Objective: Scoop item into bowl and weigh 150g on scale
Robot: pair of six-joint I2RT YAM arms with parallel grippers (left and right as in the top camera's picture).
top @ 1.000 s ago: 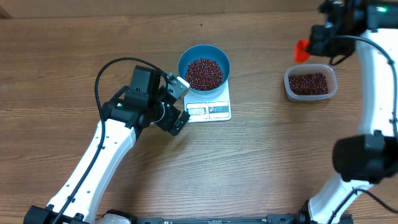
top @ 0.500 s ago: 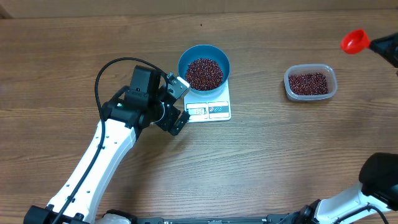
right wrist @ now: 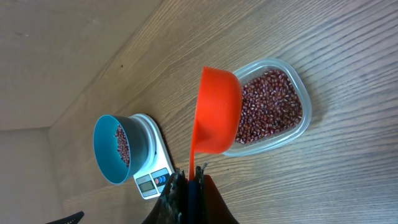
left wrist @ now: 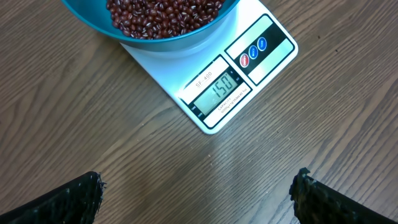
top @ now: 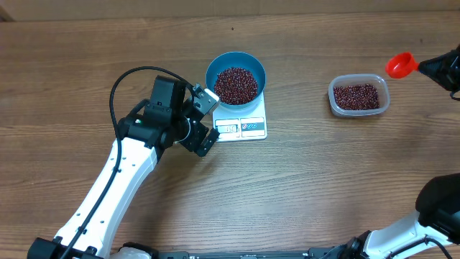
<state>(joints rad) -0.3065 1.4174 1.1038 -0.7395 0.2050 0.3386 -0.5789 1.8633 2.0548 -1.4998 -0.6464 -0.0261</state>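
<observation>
Overhead: bean tub [top: 359, 96] near right gripper [right wrist: 191, 177] clamped on red scoop [top: 400, 65]; left gripper [top: 208, 121] agape.

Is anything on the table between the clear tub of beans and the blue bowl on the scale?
Nothing visible: only bare table lies between the tub and the bowl on the scale.

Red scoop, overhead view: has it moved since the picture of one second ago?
Yes. The red scoop moved right in the image: it was off the upper left corner of the clear tub, now it is off the upper right corner.
</observation>
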